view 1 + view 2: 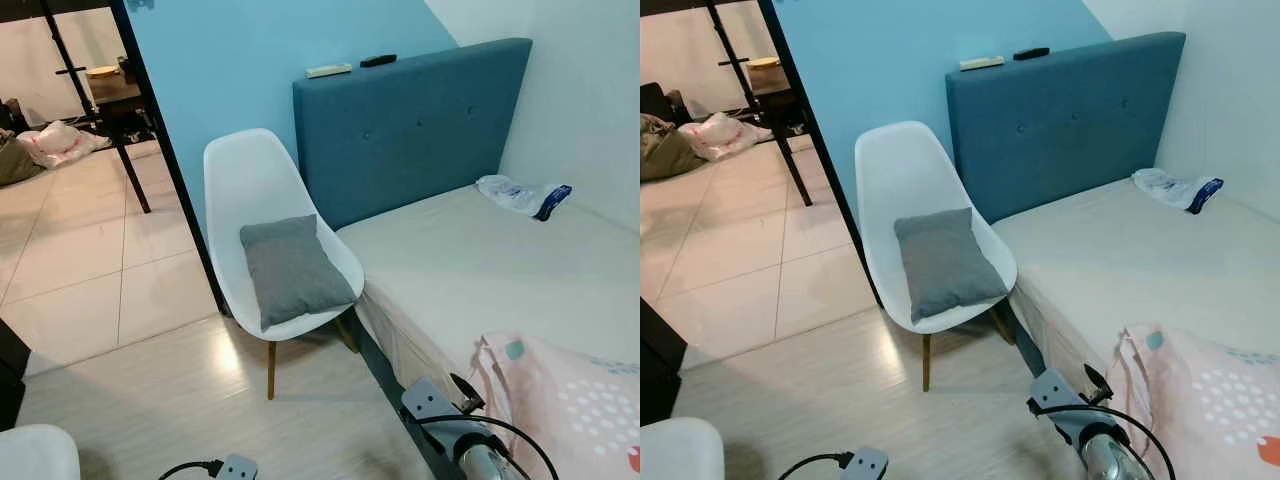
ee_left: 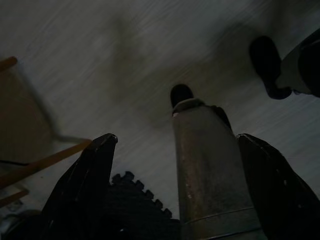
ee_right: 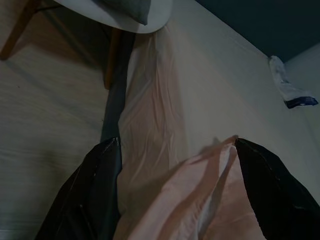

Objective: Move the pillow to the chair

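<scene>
Grey pillow [image 1: 293, 268] lay on the white chair [image 1: 250, 175], long axis running near to far. My left gripper [image 2: 175, 165] and right gripper [image 3: 175, 170] hung with fingers apart.

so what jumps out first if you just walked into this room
Most striking is the white chair against the blue wall, with a grey cushion on its seat. Beside it runs the bed with a teal headboard. A pink patterned pillow lies at the bed's near corner, beside the right gripper.
</scene>
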`<state>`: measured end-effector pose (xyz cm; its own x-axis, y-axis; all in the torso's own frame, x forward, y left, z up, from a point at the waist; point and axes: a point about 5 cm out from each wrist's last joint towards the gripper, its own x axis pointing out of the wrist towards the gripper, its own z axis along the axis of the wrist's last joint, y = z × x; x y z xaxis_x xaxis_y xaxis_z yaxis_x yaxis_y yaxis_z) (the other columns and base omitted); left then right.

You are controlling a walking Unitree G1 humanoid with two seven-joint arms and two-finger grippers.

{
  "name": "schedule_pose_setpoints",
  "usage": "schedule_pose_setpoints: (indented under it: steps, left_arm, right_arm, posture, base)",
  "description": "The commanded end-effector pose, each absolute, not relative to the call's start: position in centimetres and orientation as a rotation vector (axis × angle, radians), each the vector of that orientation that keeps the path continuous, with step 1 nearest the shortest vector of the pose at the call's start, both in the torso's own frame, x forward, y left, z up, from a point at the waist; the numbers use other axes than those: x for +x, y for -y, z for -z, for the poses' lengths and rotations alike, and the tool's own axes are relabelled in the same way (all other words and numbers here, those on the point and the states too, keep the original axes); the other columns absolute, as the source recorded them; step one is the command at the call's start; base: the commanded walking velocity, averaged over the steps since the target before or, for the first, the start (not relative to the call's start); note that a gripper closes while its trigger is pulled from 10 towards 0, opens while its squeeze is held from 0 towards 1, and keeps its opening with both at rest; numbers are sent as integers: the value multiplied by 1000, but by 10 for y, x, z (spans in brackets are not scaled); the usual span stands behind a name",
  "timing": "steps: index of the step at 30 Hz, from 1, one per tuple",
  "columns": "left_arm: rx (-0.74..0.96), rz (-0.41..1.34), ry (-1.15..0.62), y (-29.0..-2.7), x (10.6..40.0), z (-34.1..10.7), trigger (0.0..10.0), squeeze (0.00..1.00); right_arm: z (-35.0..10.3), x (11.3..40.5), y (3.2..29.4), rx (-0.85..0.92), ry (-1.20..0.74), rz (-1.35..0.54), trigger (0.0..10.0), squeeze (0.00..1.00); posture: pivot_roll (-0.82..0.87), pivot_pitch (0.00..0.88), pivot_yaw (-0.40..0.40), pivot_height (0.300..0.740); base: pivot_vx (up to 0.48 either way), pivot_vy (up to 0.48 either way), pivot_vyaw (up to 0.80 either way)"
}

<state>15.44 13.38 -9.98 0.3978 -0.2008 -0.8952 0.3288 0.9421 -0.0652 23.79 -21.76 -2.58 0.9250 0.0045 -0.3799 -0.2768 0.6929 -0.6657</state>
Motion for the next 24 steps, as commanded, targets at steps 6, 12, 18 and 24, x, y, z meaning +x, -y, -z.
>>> schedule_pose_setpoints:
  steps: [6,12,18,24]
  left_arm:
    - [152,335,-1121,-140,154,100,10000,0]
    - [128,320,-1098,-136,160,97,10000,0]
    - [120,320,-1078,-135,166,95,10000,0]
    - [103,301,-1056,-134,173,92,10000,0]
  right_arm:
    - [26,239,211,-778,-349,-163,10000,0]
    - [26,238,214,-782,-354,-160,10000,0]
    - [26,238,216,-783,-359,-160,10000,0]
    - [25,238,221,-785,-367,-156,10000,0]
  posture:
    - [-168,0,55,740]
    - [-136,0,31,740]
    - [-116,0,26,740]
    - [-50,0,-2,740]
  base:
    - [0,0,0]
    - [0,0,0]
    - [0,0,0]
    - [0,0,0]
